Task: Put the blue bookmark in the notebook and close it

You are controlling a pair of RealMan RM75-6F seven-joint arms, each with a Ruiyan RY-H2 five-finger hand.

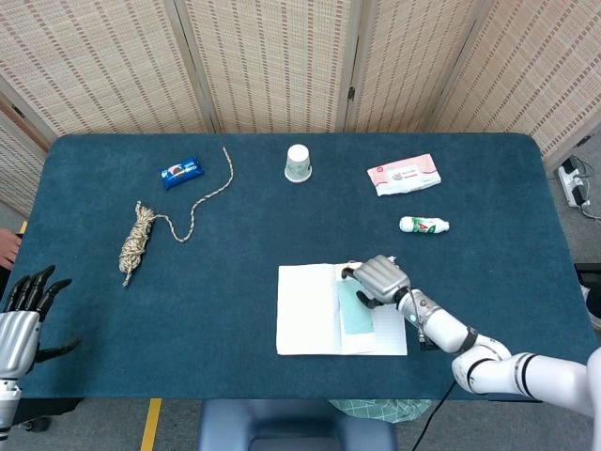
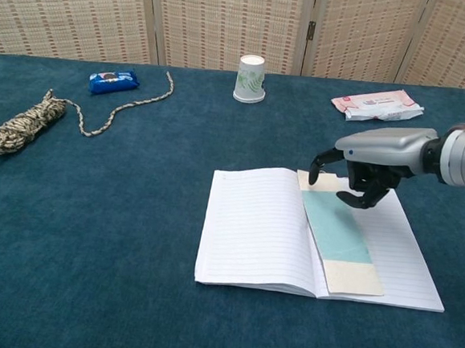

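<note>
- The notebook (image 2: pixel 260 229) lies open and flat on the near-middle of the blue bench (image 2: pixel 92 211), spine running near-to-far.
- The blue bookmark (image 2: pixel 337 231) sits on the right page just beside the spine, long axis near-to-far and tilted a bit, its tan far end pointing toward the far edge.
- The right robot hand (image 2: pixel 362 164) hovers low over the bookmark's far end, palm down, fingers curled downward with the tips at or just above the card. It's gripping nothing as far as I can see; actual contact is hard to call.
- The left robot hand (image 1: pixel 23 315) is way off at the near-left corner, fingers spread, holding nothing.
</note>
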